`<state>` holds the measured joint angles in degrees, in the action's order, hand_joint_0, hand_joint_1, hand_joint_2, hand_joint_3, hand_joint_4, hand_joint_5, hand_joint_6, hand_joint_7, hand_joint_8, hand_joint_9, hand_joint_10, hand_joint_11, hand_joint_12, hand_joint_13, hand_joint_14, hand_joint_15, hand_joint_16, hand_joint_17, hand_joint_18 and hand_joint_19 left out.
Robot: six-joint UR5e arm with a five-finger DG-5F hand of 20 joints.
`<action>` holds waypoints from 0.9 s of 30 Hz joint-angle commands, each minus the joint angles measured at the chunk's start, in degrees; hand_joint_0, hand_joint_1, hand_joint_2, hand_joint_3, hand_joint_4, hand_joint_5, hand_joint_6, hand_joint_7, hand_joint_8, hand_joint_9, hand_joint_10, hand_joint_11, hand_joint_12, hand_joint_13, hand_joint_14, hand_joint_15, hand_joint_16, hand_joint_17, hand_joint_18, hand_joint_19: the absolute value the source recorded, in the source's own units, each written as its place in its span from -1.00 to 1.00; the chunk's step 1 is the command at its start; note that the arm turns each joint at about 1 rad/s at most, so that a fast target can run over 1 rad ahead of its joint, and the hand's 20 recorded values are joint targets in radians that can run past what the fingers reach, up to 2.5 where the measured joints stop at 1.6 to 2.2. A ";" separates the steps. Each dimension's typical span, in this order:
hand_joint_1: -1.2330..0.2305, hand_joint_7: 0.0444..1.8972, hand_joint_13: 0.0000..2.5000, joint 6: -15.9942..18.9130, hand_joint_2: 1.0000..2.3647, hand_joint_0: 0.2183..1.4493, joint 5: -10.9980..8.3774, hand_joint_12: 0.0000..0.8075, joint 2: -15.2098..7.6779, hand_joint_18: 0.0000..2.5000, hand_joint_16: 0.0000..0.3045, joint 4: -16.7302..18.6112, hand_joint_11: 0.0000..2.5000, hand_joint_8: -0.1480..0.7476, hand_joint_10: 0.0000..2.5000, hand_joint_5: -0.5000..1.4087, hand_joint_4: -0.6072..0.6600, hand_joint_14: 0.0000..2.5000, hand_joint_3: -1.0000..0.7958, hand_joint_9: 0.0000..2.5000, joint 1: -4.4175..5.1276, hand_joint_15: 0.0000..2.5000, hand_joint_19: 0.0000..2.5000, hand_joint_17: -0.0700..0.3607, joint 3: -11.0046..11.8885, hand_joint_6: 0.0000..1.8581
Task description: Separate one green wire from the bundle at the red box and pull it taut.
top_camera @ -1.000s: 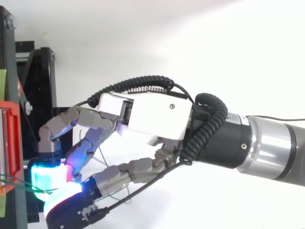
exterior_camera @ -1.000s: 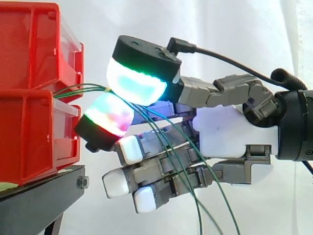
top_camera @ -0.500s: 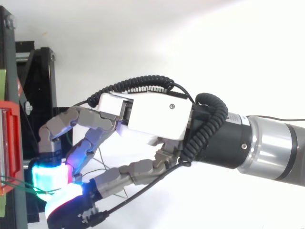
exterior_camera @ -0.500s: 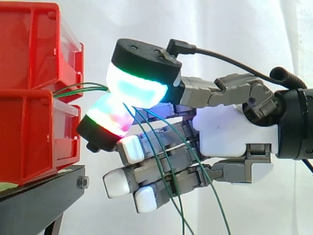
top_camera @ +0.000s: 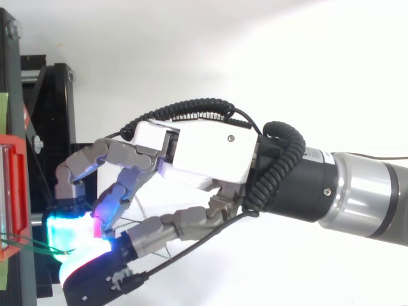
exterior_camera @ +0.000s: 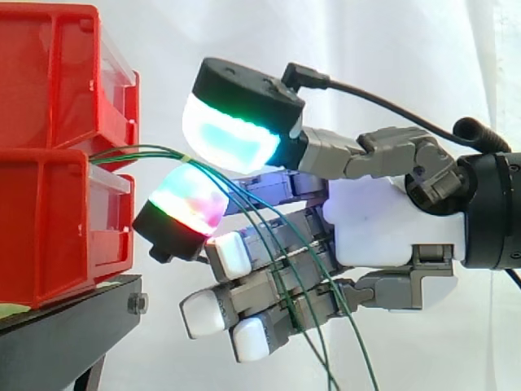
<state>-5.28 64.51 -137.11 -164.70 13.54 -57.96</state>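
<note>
Thin green wires (exterior_camera: 138, 151) come out between two stacked red bins (exterior_camera: 49, 220) and run right to my hand (exterior_camera: 383, 220). They pass between two glowing pads, an upper cyan-white fingertip (exterior_camera: 232, 134) and a lower red-green one (exterior_camera: 183, 204), which close on the bundle. Behind the pads several wire strands fan out and droop across the other curled fingers towards the bottom edge. From above, the hand (top_camera: 204, 150) reaches left to the red bin (top_camera: 14, 185), and the wires (top_camera: 25, 243) run into the meeting pads at the lower left.
The bins sit on a black stand (exterior_camera: 65, 334), whose frame (top_camera: 54, 127) runs down the left side in the top view. A white curtain hangs behind. The silver arm (top_camera: 370, 197) comes in from the right.
The fingertips have shifted slightly right, away from the bins. The lower pad has dropped a little, and the drooping strands have swung.
</note>
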 commanded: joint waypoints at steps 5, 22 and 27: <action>-0.19 0.11 -0.20 0.10 -1.00 -0.43 0.00 -0.14 0.00 -0.31 -0.68 0.00 -0.45 -0.01 -0.98 -0.63 0.14 -0.99 -0.44 -0.05 0.00 -0.60 -0.47 -0.17 0.04 -0.02; -0.14 0.03 -0.12 0.10 -1.00 -0.52 -1.41 -0.09 -0.26 -0.27 -0.65 0.61 -0.24 0.01 -0.98 -0.65 0.19 -0.98 -0.44 0.04 0.18 -0.52 -0.47 -0.11 -0.93 -0.04; -0.35 0.06 -0.11 0.54 -1.00 -0.40 -1.50 -0.11 -0.18 -0.30 -0.67 1.75 -0.05 -0.05 -0.98 -0.66 0.17 -0.98 -0.40 0.06 0.26 -0.42 -0.46 -0.15 -1.90 -0.03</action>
<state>-4.95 63.09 -137.35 -163.57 13.74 -59.26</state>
